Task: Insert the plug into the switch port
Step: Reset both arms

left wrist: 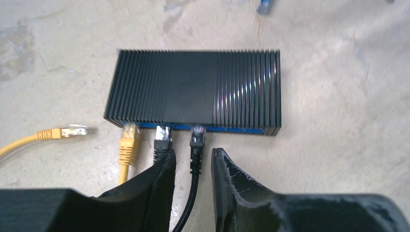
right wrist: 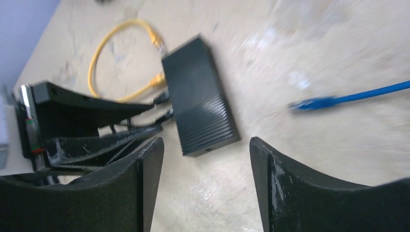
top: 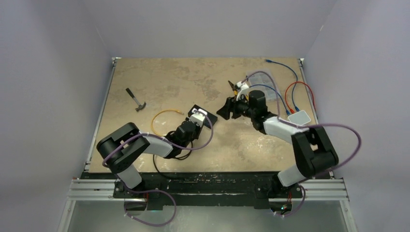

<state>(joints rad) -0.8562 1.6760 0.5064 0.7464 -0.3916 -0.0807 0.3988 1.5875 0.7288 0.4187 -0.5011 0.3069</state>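
1. The black plug (left wrist: 197, 136) sits in a port on the front face of the network switch (left wrist: 193, 84). It looks seated, but the latch is hidden, so I can't confirm a click.
2. The left gripper (left wrist: 193, 154) is just in front of the switch face. Its jaws are slightly parted either side of the black cable (left wrist: 191, 193), so it is released, not pinching.
3. The right gripper (right wrist: 207, 142) hovers near the switch's short end without touching it, jaws spread wide and empty.
4. Judged step: let go and back off. Open a bit more first, then retreat straight away from the switch face along the cable line so no finger drags the cable.
5. A second black plug (left wrist: 163, 137) and a yellow plug (left wrist: 128, 137) sit in the same port row, with one finger close to them. Avoid any sideways sweep.
6. Nothing holds the switch, so a snagged cable would likely slide it.
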